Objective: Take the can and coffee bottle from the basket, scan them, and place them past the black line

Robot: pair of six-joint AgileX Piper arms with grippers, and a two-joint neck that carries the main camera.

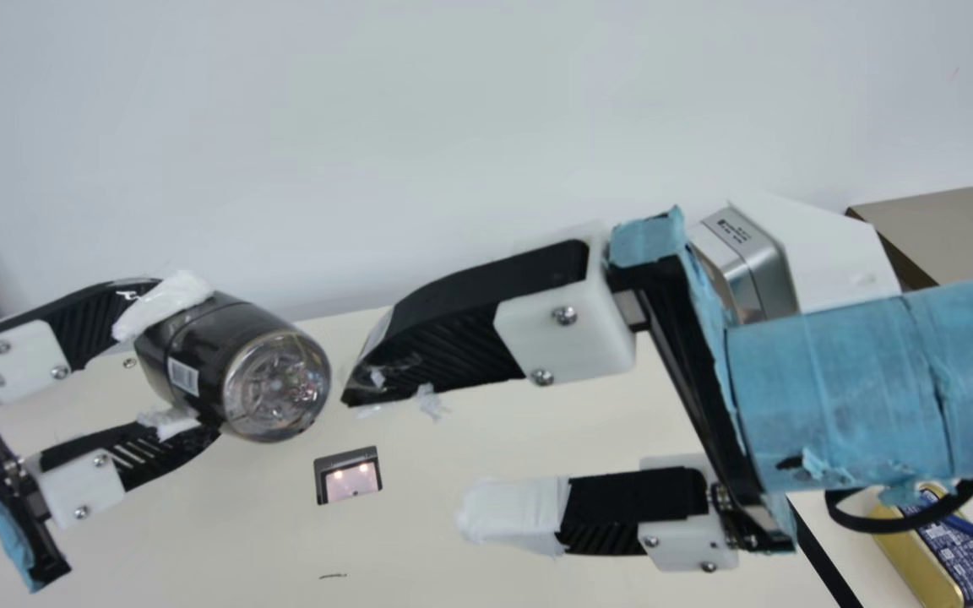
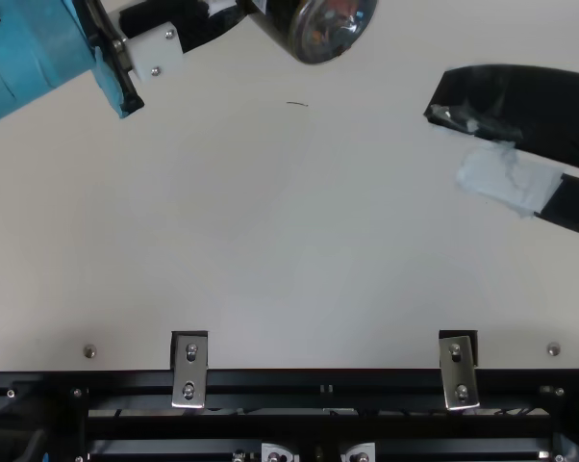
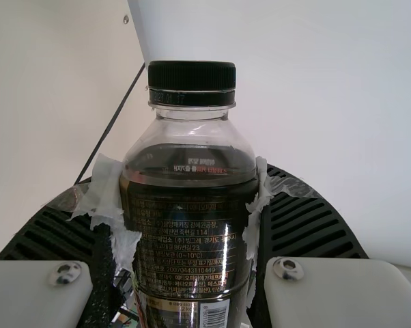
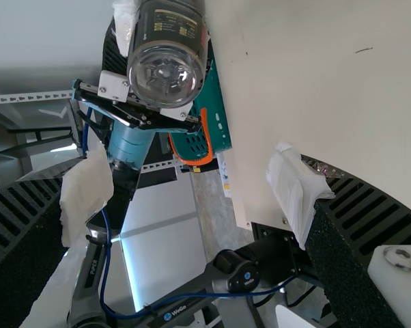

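Right arm (image 1: 858, 388); bottle base (image 1: 277, 387), main view; cap (image 3: 192, 76), left wrist view.

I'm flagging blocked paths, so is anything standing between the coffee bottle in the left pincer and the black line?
No: in the main view, nothing stands between the coffee bottle, held in the left pincer, and the black line.
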